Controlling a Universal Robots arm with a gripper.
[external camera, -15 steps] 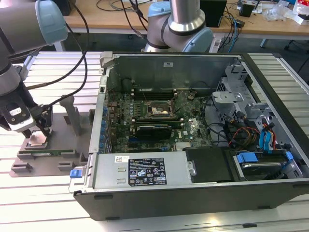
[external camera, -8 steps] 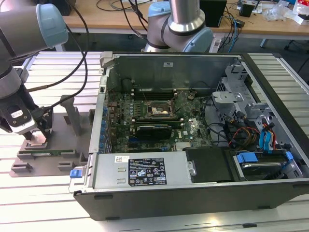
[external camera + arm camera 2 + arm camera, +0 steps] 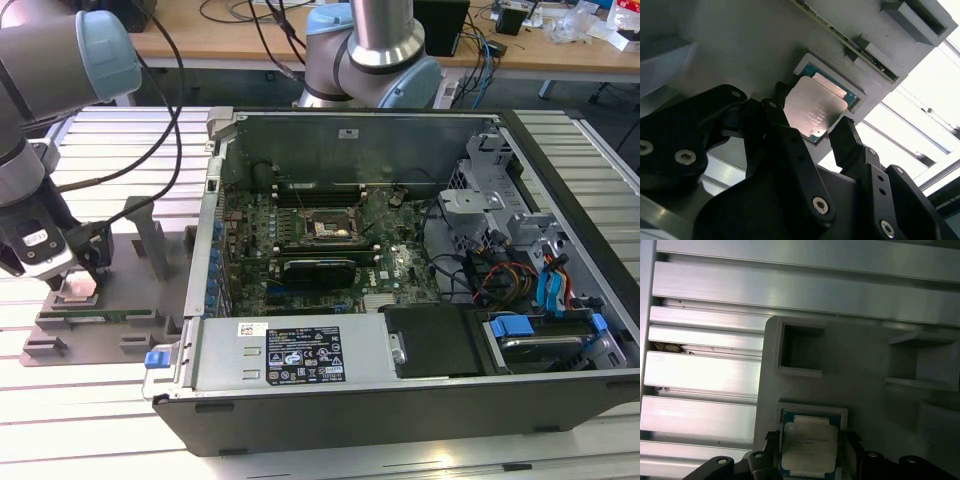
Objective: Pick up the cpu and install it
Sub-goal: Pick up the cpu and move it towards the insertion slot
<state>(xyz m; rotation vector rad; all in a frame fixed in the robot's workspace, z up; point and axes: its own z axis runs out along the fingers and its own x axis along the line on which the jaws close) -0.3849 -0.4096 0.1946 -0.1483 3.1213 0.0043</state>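
Gripper (image 3: 810, 114) jaws, apart, straddle the cpu (image 3: 818, 106) at frame centre; an uneven close could tip it askew.

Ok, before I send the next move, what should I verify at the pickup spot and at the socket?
1. Alignment: the tool is centred on the cpu in both wrist views: ok.
2. Seating: the cpu lies flat in its recess in the grey holder: ok.
3. Hold: whether the tool has a firm hold on the cpu: cannot tell.
4. Access: the computer case is open on its side, with the motherboard exposed: ok.
5. Target: whether the socket is empty and its frame unlatched: cannot tell.
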